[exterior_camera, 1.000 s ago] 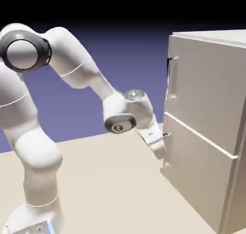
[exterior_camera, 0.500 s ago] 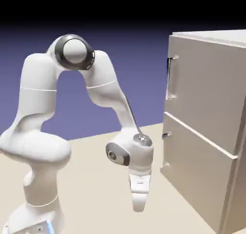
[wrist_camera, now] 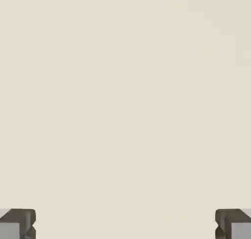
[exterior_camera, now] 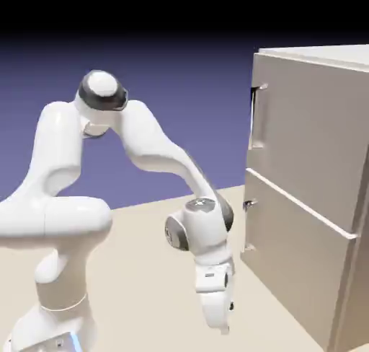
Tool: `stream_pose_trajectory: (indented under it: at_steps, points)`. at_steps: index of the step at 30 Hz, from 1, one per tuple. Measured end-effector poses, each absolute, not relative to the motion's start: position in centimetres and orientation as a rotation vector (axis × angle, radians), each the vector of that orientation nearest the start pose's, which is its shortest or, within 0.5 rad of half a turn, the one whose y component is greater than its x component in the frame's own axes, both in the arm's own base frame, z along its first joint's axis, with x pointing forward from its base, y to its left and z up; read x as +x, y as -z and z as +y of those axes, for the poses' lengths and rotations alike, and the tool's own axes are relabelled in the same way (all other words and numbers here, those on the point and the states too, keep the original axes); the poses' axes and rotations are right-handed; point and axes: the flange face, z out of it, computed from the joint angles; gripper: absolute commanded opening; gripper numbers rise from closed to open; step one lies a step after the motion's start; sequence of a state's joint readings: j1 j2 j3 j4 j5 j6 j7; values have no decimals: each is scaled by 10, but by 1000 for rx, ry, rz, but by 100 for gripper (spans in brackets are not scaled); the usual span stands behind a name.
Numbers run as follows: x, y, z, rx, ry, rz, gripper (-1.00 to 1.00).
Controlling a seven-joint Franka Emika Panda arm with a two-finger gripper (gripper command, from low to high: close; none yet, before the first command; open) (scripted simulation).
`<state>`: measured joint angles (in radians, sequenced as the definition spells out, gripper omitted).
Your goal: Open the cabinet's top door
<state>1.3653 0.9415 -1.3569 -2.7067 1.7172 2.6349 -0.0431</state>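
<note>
While our hand (wrist_camera: 125, 224) points down over the pale desk (exterior_camera: 144, 293), its two fingertips (wrist_camera: 20, 224) stand spread wide apart, with only the bare beige surface visible between them in the hand view. We hold nothing. In the exterior view, the hand hangs at the lower end of the white arm (exterior_camera: 148, 138), below the rounded wrist (exterior_camera: 205, 224), tilted slightly off the vertical.

The cabinet (exterior_camera: 310, 177), tall and beige-grey, stands to the exterior view's right of the hand, apart from it. Its top door (exterior_camera: 310, 127) lies up and to the right of our hand in that view, and is closed flat against the cabinet. The slim metal handle (exterior_camera: 253, 120) of this door runs upright along the edge nearer to us, well above the hand and out of contact with it. The lower door (exterior_camera: 295, 249), also closed, sits beneath the top one, across a pale horizontal strip (exterior_camera: 299, 205); its own handle (exterior_camera: 246, 224) is nearer to our hand than the upper handle is, and we touch neither.
</note>
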Motion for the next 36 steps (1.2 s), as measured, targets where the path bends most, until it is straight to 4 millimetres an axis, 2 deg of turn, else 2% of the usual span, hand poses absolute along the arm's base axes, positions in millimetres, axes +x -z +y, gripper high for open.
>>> stream_pose_trajectory:
  at_steps: [5, 9, 14, 17, 19, 21, 25, 26, 28, 36]
  points:
    - [372, -279, -124, -2332, 1078, 1849, 0]
    - [388, -337, -92, -2214, 1358, 1610, 0]
    - [396, -416, -29, -2016, 1631, 1224, 0]
    - [387, -464, 20, -1869, 1741, 964, 0]
    - [375, -496, 56, -1760, 1791, 784, 0]
    - [374, -497, 57, -1756, 1792, 778, 0]
    - [422, -497, 55, -1756, 1792, 778, 0]
    - [424, -497, 54, -1756, 1792, 778, -100]
    - [424, -497, 54, -1756, 1792, 778, -100]
    - [354, -497, 19, -1766, 1649, 565, -100]
